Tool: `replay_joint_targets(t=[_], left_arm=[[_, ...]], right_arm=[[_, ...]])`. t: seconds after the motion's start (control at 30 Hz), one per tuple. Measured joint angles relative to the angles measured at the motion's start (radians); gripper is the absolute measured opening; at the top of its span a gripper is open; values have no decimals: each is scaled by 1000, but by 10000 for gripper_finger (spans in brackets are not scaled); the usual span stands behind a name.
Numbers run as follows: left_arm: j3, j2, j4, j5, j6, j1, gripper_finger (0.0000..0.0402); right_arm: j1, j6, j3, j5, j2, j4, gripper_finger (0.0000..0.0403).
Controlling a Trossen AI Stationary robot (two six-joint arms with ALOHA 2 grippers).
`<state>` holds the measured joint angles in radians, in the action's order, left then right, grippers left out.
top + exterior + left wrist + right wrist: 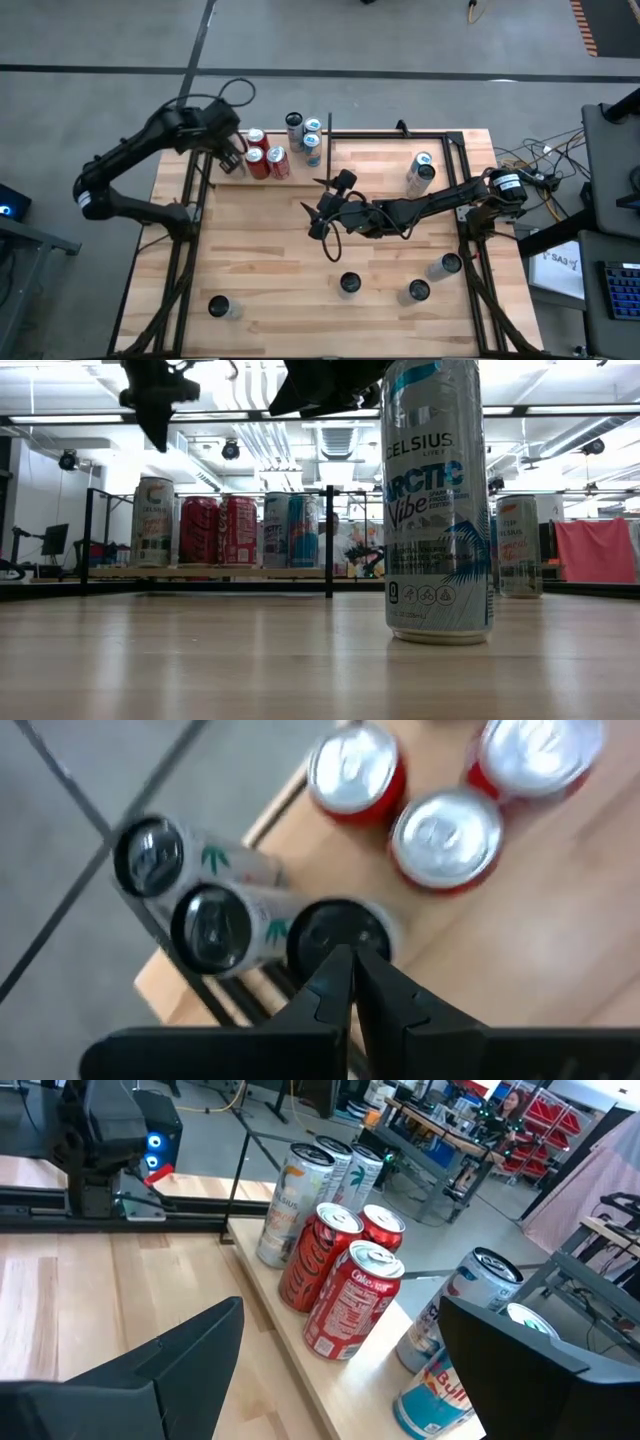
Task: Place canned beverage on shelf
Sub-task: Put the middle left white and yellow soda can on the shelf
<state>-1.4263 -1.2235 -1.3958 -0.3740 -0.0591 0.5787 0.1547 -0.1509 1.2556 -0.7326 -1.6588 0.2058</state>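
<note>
Counting three red cans (264, 158) on shelf (225, 182)

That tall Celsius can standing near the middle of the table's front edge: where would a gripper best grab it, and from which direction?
Probably around the smooth round wall of the Celsius can, at mid-height, coming in level from the side. It stands upright with bare table all around, so the open right gripper could likely straddle it without bumping neighbours.
</note>
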Motion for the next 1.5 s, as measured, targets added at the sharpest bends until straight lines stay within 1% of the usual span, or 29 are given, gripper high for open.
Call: replay_joint_targets(t=[0.1, 0.33, 0.63, 0.77, 1.03, 1.27, 1.5], left_arm=[[11, -30, -23, -1, 2, 32, 0], [67, -38, -13, -1, -3, 35, 0], [148, -34, 37, -5, -9, 35, 0], [178, -28, 90, -19, -2, 35, 0], [178, -29, 158, -13, 19, 35, 0], [185, -29, 175, -10, 26, 35, 0], [192, -31, 197, -63, 29, 35, 0]], right_arm=[[0, 0, 0, 0, 0, 0, 325], [0, 2, 0, 0, 0, -7, 325], [0, 10, 0, 0, 0, -16, 325], [0, 10, 0, 0, 0, -16, 325], [0, 12, 0, 0, 0, -16, 325], [0, 12, 0, 0, 0, -16, 325], [0, 13, 0, -1, 0, -16, 325]])
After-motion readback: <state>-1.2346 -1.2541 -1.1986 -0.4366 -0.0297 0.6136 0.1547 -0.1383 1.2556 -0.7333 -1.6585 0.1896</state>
